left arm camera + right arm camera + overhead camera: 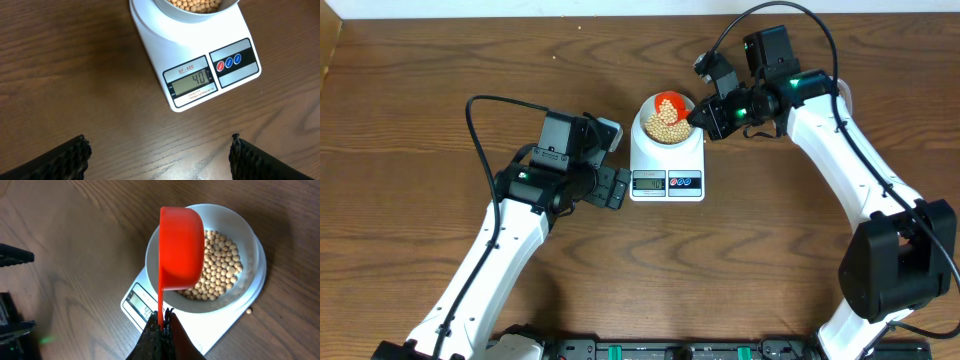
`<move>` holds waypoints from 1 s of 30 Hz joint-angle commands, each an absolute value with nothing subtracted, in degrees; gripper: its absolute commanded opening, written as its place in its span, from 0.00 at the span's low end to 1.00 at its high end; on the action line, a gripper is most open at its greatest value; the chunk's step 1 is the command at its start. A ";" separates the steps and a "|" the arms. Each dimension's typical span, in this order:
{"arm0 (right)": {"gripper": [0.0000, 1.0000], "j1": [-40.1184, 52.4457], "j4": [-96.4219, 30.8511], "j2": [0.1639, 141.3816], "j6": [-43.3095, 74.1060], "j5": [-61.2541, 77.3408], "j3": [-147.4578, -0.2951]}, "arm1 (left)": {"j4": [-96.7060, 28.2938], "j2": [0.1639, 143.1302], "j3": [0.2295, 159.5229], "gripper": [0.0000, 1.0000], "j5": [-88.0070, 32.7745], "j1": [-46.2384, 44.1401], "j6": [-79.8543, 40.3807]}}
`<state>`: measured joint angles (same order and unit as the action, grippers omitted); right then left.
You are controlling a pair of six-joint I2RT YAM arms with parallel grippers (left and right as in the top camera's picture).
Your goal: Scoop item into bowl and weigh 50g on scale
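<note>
Overhead: the bowl (647, 115) sits on the scale (667, 165) with the beans (665, 127) piled inside. The right gripper (696, 118) holds a red scoop (669, 101) over it, and the left gripper (620, 188) hangs just beside the scale's left edge.

Left wrist: fingers (70, 157) are spread wide with nothing between them. The display (192, 80) reads 40.

Right wrist: fingers are pinched tight on the scoop's handle, and the scoop is tilted above the beans.
</note>
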<state>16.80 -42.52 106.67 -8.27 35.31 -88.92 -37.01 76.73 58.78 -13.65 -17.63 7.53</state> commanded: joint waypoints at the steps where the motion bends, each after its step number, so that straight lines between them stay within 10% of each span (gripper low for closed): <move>1: 0.01 15.31 -42.41 105.43 -9.45 40.36 -90.11 | -36.99 76.84 58.54 0.91 -14.13 -17.43 7.70; 30: 0.01 15.46 -42.85 105.43 -14.87 33.93 -90.11 | -37.01 76.84 58.54 0.91 -14.13 -17.43 7.70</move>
